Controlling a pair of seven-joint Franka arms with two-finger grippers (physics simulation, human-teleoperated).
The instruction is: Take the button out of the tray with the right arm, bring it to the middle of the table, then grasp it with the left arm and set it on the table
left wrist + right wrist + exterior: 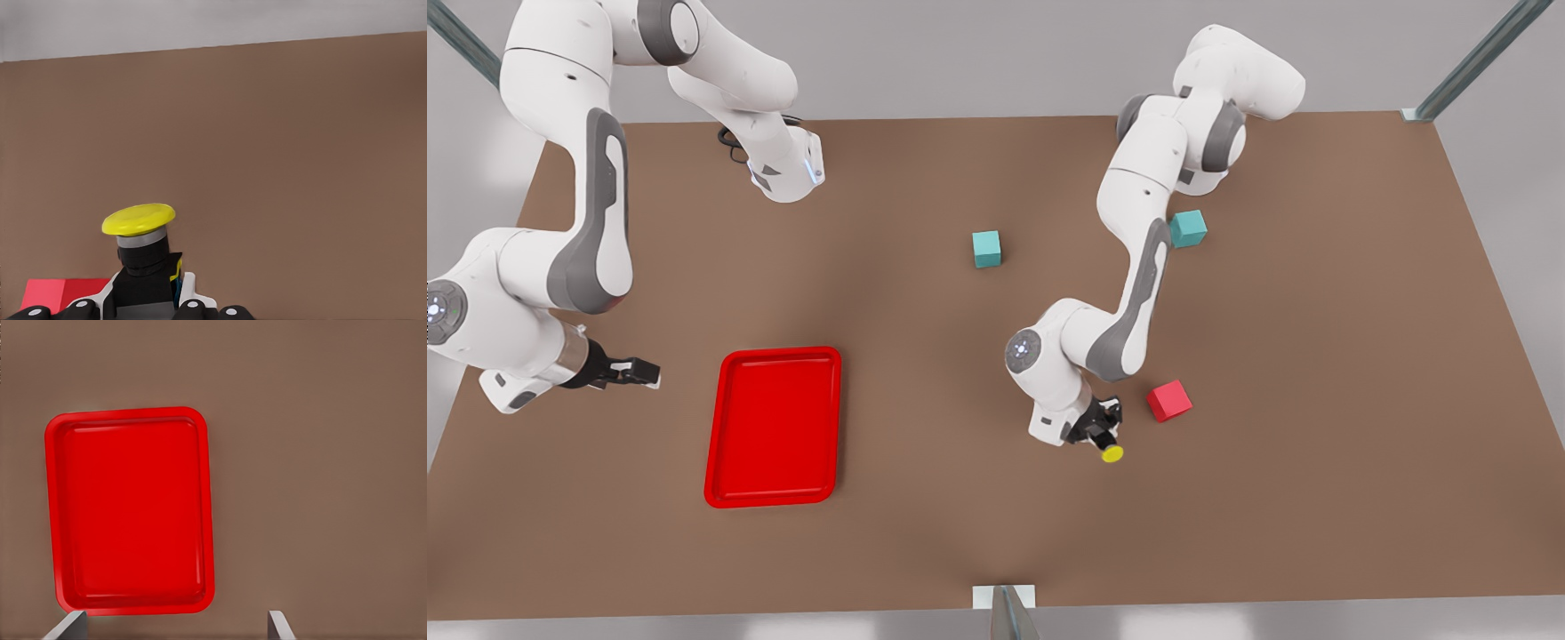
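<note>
The button (1111, 452), yellow cap on a dark body, sits between the fingers of my left gripper (1104, 437), the arm on the front view's right; the gripper is shut on it, low over the table (925, 533). The left wrist view shows the button (139, 220) upright in my left gripper (148, 297). The red tray (774, 427) lies flat on the front view's left with nothing in it. My right gripper (640, 372) hangs open just left of the tray. In the right wrist view the tray (130, 510) lies ahead of my right gripper (173, 628), whose fingertips (67, 628) stand wide apart.
A red cube (1168, 400) rests close beside the left gripper and shows in the left wrist view as the red cube (47, 293). Two teal cubes (986, 248) (1188, 228) stand farther back. Bare table stretches between the tray and the left arm.
</note>
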